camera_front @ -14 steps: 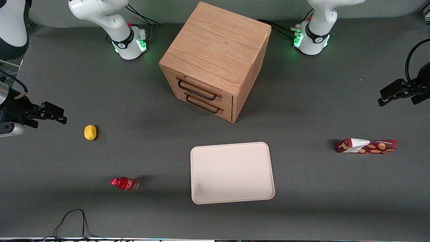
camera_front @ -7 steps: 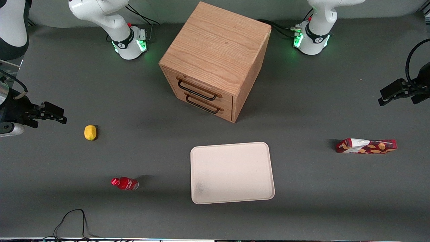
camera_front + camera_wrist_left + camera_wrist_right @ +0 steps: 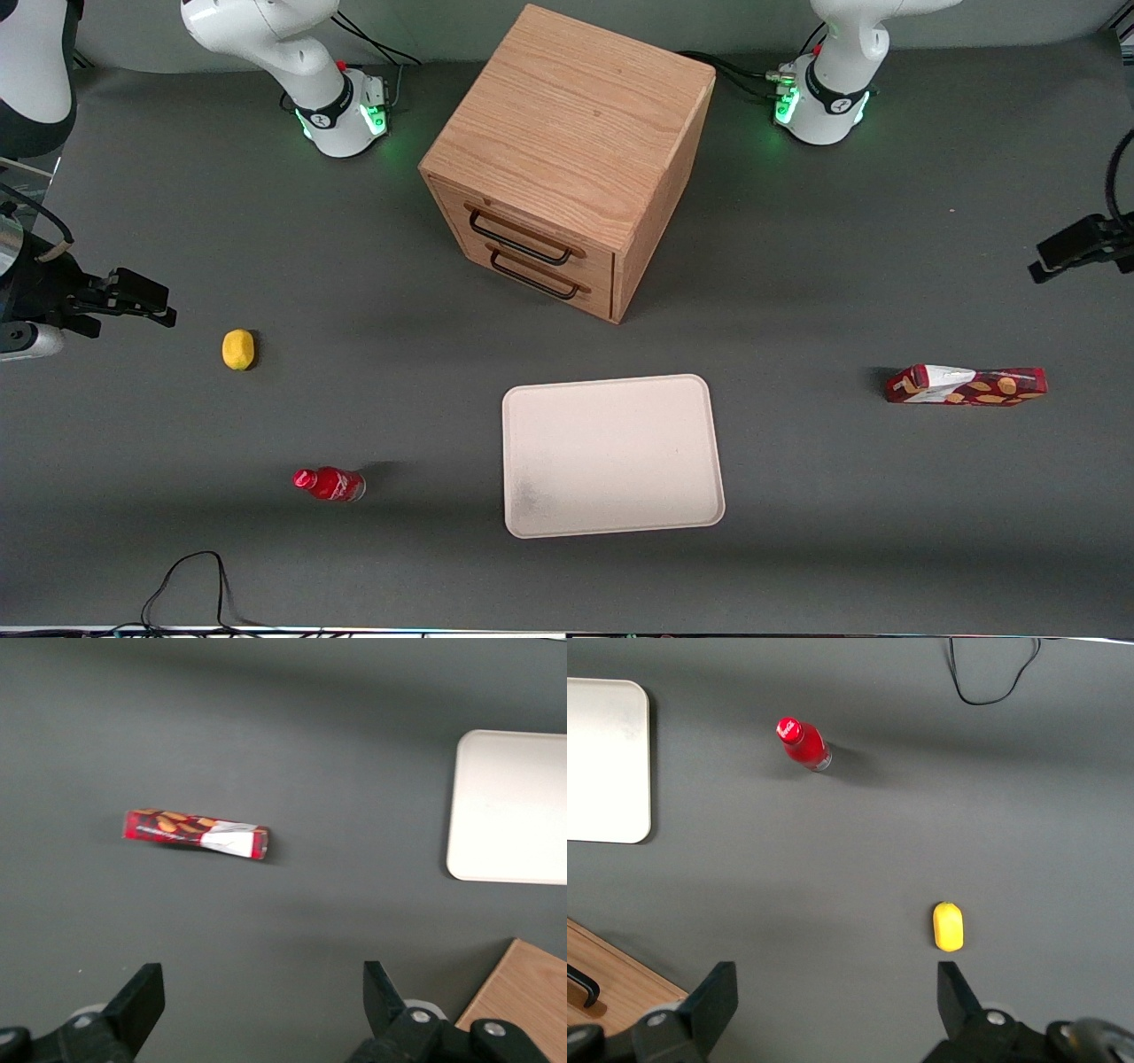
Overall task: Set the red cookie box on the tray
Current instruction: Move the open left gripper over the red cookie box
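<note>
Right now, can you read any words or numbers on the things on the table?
No words can be read here.
Red cookie box: cookie pictures and a white patch, print too small to read.
Small red bottle: white marking, too blurred to read.
Tray, wooden drawer cabinet, lemon: no text.
Claw: open, above the table, no label.

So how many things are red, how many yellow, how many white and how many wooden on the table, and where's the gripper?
Red: 2, the red cookie box and a small red bottle
Yellow: 1, a lemon
White: 1, the tray
Wooden: 1, a drawer cabinet
Total: 5
The gripper is open, above the table near the cookie box, holding nothing.
</note>
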Controlling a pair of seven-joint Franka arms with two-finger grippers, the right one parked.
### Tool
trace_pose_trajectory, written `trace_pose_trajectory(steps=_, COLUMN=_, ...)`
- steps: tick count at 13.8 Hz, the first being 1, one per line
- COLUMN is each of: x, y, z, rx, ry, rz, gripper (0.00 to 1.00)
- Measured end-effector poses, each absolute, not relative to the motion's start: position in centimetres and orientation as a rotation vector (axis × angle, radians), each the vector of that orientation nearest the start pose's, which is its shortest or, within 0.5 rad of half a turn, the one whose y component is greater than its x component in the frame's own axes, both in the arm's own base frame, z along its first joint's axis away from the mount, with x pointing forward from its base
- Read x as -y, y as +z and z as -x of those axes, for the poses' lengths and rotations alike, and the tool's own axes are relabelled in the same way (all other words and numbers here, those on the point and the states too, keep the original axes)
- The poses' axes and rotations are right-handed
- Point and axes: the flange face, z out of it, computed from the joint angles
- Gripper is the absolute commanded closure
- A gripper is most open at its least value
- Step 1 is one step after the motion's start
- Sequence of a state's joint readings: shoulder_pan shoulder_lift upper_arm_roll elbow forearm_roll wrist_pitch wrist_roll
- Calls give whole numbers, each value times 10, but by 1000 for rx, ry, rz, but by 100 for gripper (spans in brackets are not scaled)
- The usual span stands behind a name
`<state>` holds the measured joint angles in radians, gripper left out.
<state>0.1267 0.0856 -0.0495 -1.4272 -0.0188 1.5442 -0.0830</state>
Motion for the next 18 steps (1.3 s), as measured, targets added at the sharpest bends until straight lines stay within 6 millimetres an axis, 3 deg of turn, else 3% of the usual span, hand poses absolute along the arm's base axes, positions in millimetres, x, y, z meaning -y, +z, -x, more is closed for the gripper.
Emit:
trace_pose_trajectory(steps=4, x=-116, y=631, z=-571, rx=522, ry=-21, rz=3121, gripper=0)
trace_pose_trajectory(steps=7, x=-144, y=630, z=-565, rx=862, ry=-17, rz=3046, gripper=0)
trace_pose_trajectory(steps=11, x=-138, y=630, z=-567, rx=1459, ry=-7, rz=2814, gripper=0)
trace_pose_trajectory(steps=15, x=-130, y=627, z=-572, rx=2104, ry=-5, rz=2363, gripper=0)
trace_pose_trajectory(steps=18, x=-126, y=621, z=-574, rx=2229, ry=-8, rz=2213, gripper=0)
